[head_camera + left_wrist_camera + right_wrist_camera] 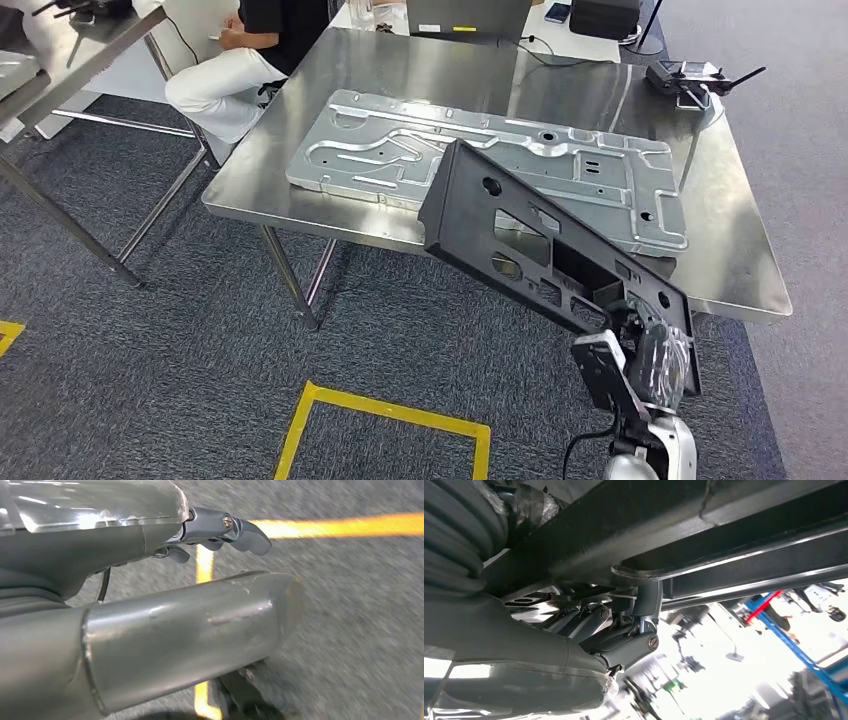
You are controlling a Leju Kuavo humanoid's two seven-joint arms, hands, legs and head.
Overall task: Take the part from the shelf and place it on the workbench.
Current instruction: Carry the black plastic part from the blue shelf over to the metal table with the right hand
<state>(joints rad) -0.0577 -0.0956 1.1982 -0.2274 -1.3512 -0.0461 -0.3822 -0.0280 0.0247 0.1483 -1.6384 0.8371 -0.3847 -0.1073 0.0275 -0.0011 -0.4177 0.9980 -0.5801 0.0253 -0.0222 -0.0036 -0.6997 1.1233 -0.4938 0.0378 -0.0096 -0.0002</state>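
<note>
Nearest, the right robot hand [655, 345] grips the lower end of the black panel [540, 245]; in the right wrist view its fingers [644, 605] are curled tight round the panel's edge from underneath. Holding one end like this lets the long piece reach forward ahead of the body, so its far end can be brought over the bench before the rest follows.

The left robot hand [150, 580] hangs beside the body over the grey carpet, a yellow floor line [340, 526] beyond it. Its fingers [235, 530] are bent inward with nothing between them, and it plays no part in carrying.

The panel rises at a slant away from the robot. Its upper end already hangs over the near edge of the steel bench [740, 270], apparently not yet resting on it, so the placing is probably in its last stretch.

On the bench lies a flat silver stamped sheet [420, 150], taking up most of the middle, and the black panel's end overlaps its near edge as seen from the head.

Farther back, a remote controller [690, 78] sits at the bench's far right corner, and a seated person [230, 75] is beyond the far left side.
</note>
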